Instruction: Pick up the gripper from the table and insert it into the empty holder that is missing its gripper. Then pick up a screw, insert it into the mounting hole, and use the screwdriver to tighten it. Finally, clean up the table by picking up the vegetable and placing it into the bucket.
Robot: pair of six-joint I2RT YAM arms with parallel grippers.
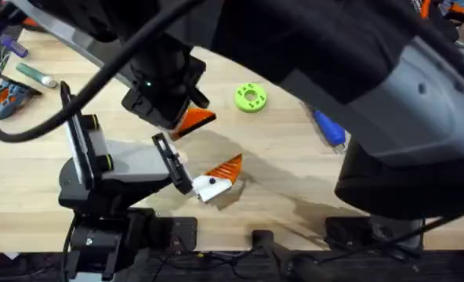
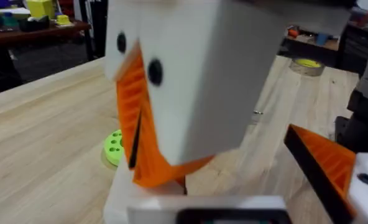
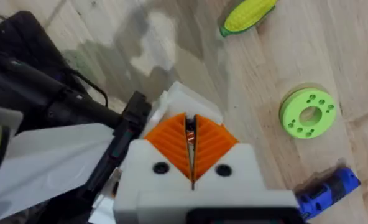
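Alignment work: holding right tool (image 3: pixel 191 146) pinched shut just above holder (image 3: pixel 187 99), apparently for seating; spreading left tool (image 1: pixel 208 184) open, presenting holder upward; leaving vegetable (image 3: pixel 247 15) lying on table (image 1: pixel 295 180).

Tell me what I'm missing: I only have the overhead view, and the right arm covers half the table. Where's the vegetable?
Observer: The right wrist view has the vegetable, a yellow-green corn cob, lying on the wood apart from the green disc.
Operator: Is the right claw open?
Observer: No. The right claw has its orange pads pressed together.
Operator: And the left claw?
Observer: In the left wrist view the left claw is open, with an orange pad on one side and the right claw's white holder in the middle.
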